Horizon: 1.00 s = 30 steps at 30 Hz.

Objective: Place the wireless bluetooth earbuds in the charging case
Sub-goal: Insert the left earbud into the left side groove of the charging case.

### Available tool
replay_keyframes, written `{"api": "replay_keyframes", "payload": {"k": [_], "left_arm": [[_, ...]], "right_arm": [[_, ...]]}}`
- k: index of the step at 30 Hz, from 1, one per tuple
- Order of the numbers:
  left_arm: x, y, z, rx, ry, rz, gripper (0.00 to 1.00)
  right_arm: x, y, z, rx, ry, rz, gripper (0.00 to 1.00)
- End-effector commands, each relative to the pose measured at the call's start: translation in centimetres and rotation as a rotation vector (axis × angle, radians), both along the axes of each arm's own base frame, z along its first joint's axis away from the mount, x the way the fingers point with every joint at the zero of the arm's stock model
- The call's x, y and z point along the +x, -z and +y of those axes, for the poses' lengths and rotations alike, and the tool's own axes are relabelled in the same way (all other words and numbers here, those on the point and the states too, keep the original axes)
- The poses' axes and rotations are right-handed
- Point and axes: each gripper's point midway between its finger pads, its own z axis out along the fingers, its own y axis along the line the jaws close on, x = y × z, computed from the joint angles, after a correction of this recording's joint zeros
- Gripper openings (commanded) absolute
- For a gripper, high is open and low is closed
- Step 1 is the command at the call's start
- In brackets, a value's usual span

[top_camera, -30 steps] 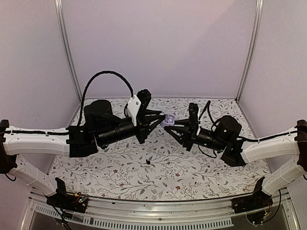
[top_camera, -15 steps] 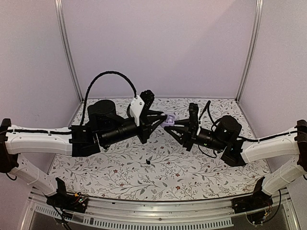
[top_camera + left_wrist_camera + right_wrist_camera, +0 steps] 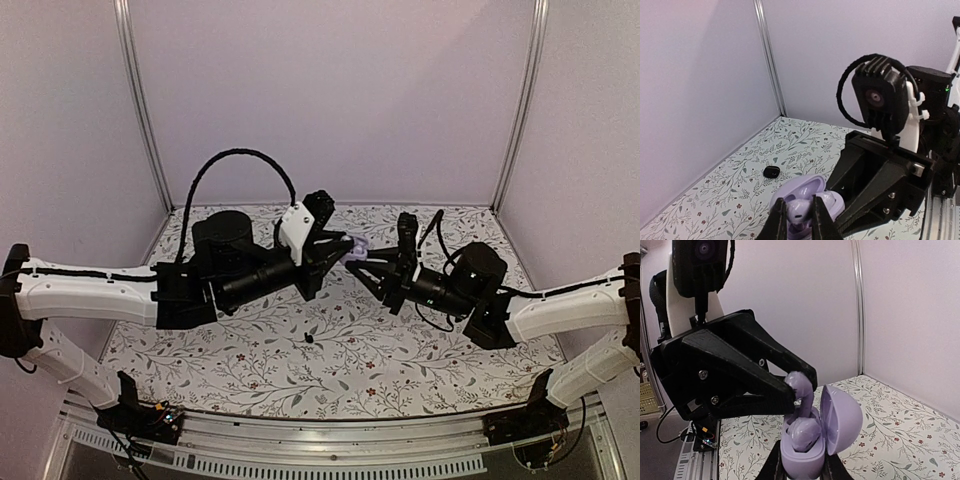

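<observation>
The charging case (image 3: 840, 420) is lavender with its lid open, held off the cloth. My right gripper (image 3: 802, 467) is shut on its base. One lavender earbud (image 3: 804, 434) sits in the case. My left gripper (image 3: 799, 216) is shut on the second lavender earbud (image 3: 799, 209), whose stem reaches down into the case's other well (image 3: 804, 390). In the top view the two grippers meet at the case (image 3: 356, 245) above the middle back of the cloth, left gripper (image 3: 348, 246) and right gripper (image 3: 356, 260) tip to tip.
A small black oval piece (image 3: 309, 338) lies alone on the flower-patterned cloth (image 3: 250, 370) in front of the grippers; it also shows in the left wrist view (image 3: 771, 171). Pale walls with metal posts (image 3: 140, 110) close in the back and sides.
Both grippers, the case and the earbud have shifted slightly right and back. The left arm has reached further in. Both grips are unchanged.
</observation>
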Motion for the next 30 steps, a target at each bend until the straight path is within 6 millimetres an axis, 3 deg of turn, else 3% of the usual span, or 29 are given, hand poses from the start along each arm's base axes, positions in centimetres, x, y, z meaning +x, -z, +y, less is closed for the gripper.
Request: {"api": "replay_keyframes", "payload": {"k": [1,14,21,30], "left_arm": [[-0.6,1.5,-0.7,0.076,-0.011,-0.014,0.09],[0.0,1.7,-0.7,0.078,-0.048,0.021,0.15],[1.1,1.5,0.1,0.082,-0.133,0.026,0.09],[1.0,2.6,-0.8,0.091,-0.107,0.061,0.08]], "right_arm": [[0.2,-2.5,-1.1,0.077,0.046,-0.029,0.00],[0.2,-3.1,-1.5,0.085,0.064,-0.054,0.00],[1.2,-2.8,-1.8,0.074,0.123,-0.039,0.00],[1.4,-2.6,-1.7,0.048,0.139,-0.058,0.00]]}}
